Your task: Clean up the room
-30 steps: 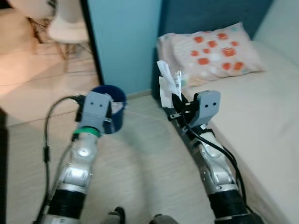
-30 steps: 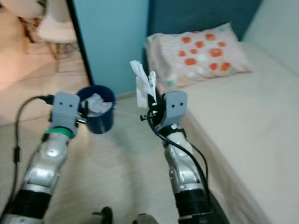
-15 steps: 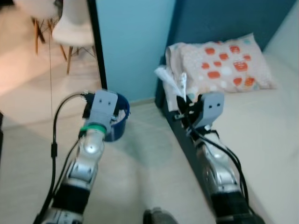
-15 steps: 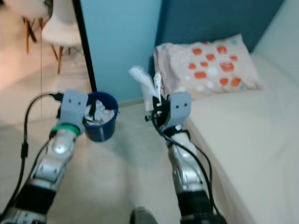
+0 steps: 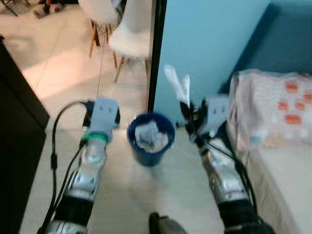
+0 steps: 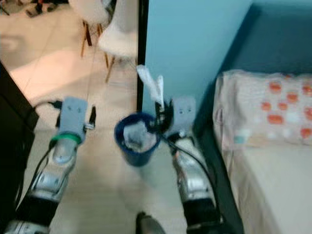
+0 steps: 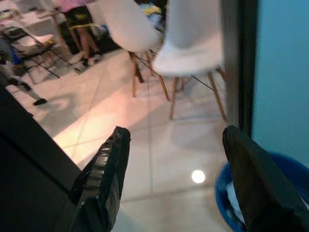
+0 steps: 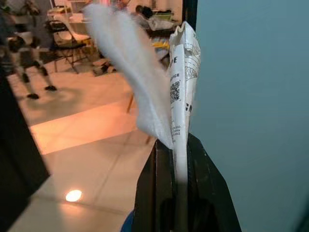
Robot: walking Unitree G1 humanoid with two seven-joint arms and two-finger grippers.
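Observation:
A blue bin point(image 5: 150, 140) with crumpled white paper inside stands on the tiled floor between my two arms. My left gripper point(image 7: 176, 133) is open with nothing between its fingers. It is just left of the bin, whose rim point(image 7: 227, 186) shows beside one finger. My right gripper point(image 8: 176, 145) is shut on a strip of white paper trash point(image 5: 177, 87) with printed text. It holds the strip upright, above and a little right of the bin's rim.
A black door post point(image 5: 155, 48) and a light blue wall point(image 5: 209, 44) rise behind the bin. White chairs point(image 5: 127, 41) stand beyond on the tiles. The bed with a spotted pillow point(image 5: 278, 109) is on the right. Dark furniture point(image 5: 17, 146) is on the left.
The camera has swung left, so the bed slid right and the doorway came into view. The bin, earlier at my left gripper, now stands apart to its right. The right gripper still holds the paper.

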